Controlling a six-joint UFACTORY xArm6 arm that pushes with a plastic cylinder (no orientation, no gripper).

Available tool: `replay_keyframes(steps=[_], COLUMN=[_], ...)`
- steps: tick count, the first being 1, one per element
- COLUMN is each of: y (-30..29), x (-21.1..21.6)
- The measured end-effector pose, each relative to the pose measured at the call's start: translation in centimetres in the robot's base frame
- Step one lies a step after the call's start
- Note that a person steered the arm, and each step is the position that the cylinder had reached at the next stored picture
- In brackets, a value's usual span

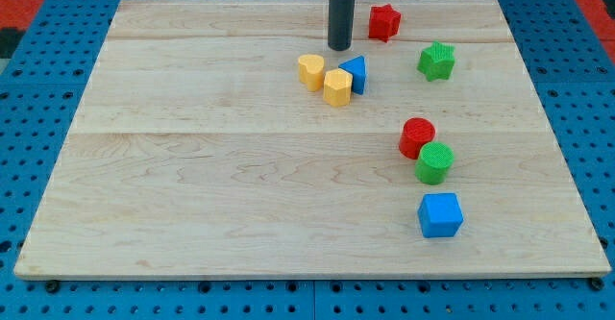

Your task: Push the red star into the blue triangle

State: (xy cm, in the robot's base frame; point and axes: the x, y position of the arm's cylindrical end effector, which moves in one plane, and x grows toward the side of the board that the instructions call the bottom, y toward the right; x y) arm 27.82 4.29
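The red star [384, 21] lies near the view's top, right of centre. The blue triangle [356, 73] lies below and left of it, touching a yellow hexagon [337, 86] on its left. My tip [339, 47] stands between them, left of the red star and just above the blue triangle, touching neither.
A yellow heart-like block [310, 71] sits left of the yellow hexagon. A green star [436, 61] lies at the right. A red cylinder [417, 137] and green cylinder [433, 162] touch lower right, with a blue cube [440, 214] below them. The wooden board [192, 185] sits on blue pegboard.
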Motion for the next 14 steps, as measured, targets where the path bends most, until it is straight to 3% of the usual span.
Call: replay_keyframes(steps=[1,3,5,8,12,13,14], y=[-4.0,-0.2,6.3,9.2,2.8,3.0,8.5], x=[-0.6,-8.2,-8.7,-5.1,3.7,4.3,1.1])
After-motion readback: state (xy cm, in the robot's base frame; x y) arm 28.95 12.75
